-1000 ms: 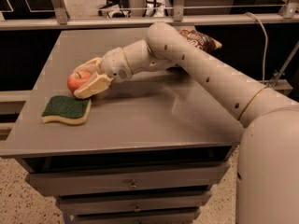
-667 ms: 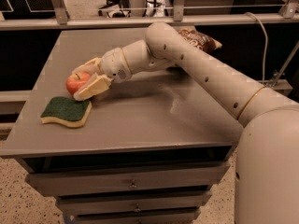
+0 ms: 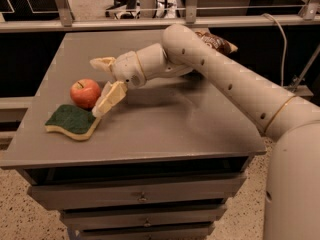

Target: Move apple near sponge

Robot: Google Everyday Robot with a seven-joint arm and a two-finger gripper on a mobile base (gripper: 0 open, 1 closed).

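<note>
At the desk's (image 3: 175, 129) left front the sponge (image 3: 72, 120) lies flat, and the apple (image 3: 85, 93) stands on the desk at its 1 o'clock, just beside it, stem up. At the apple's 3 o'clock the gripper (image 3: 102, 81) is spread wide and holds nothing: one finger points toward 9 o'clock above and behind the apple, and the other slants down toward 7 o'clock along the apple's right side, its tip over the sponge's back right corner. Whether that tip touches the sponge cannot be told. The arm (image 3: 225, 79) reaches in from 4 o'clock, rises to a bend over the desk's back edge, then drops leftward to the wrist. A bag (image 3: 217, 43) at the back right is mostly hidden behind that bend, and the robot's body is cut off at the right edge. A second ago the fingers were already partly open round the apple; they have since spread fully, leaving the apple resting beside the sponge.
</note>
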